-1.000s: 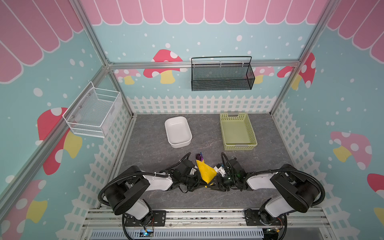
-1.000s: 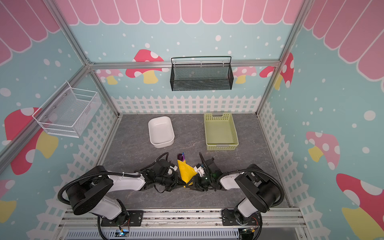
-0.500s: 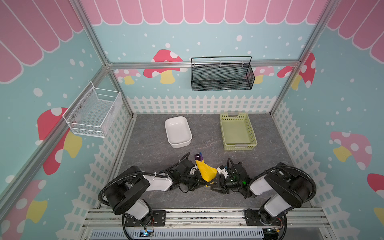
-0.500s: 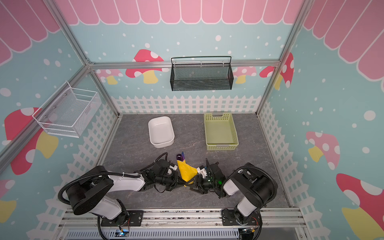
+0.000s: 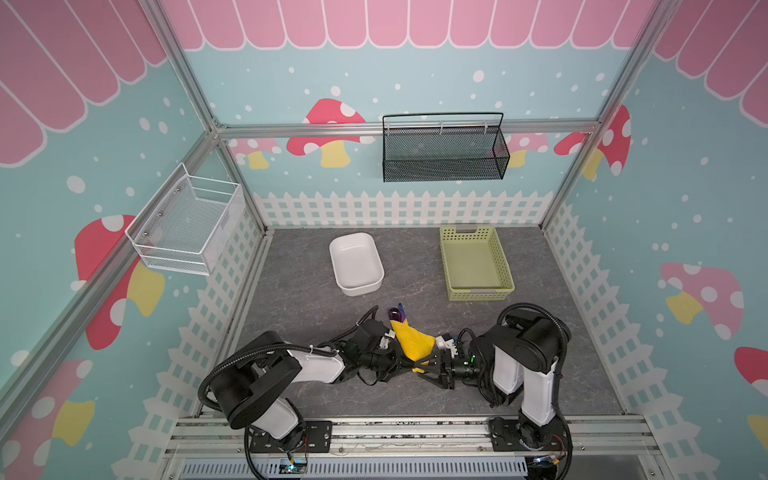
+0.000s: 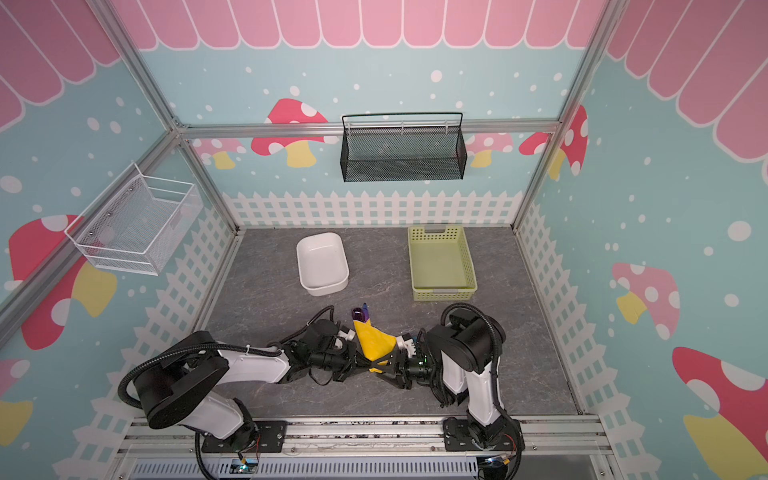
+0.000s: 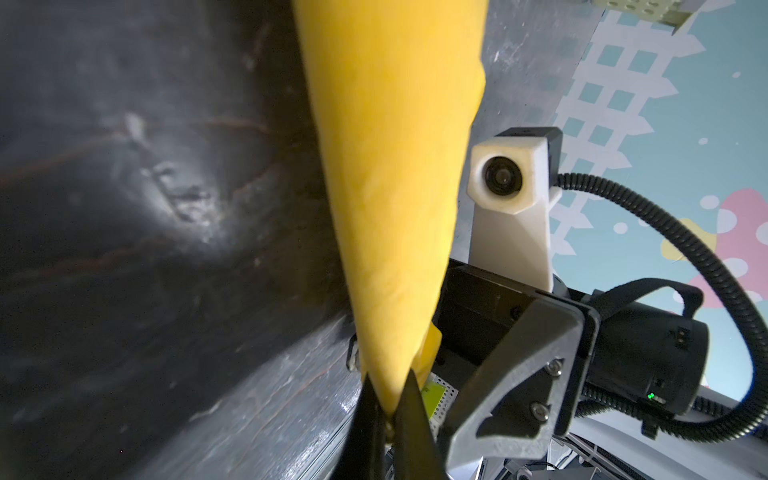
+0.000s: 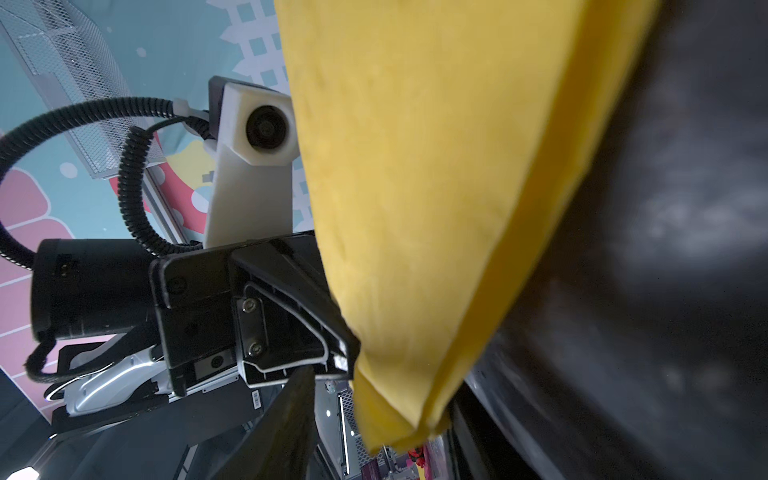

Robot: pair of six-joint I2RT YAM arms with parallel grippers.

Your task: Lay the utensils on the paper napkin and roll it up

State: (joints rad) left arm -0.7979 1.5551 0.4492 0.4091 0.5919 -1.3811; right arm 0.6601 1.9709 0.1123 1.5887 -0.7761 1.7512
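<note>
Moved: right elbow (image 5: 536, 332) raised — right gripper (image 5: 424, 370) fingers apart beside napkin (image 5: 412, 343) tip.
Left gripper (image 5: 409, 366): clamps tip — keeping it rolled.

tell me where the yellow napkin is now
In a top view the paper napkin is at the front middle of the table, between the left gripper, which pinches its near tip, and the right gripper.
</note>
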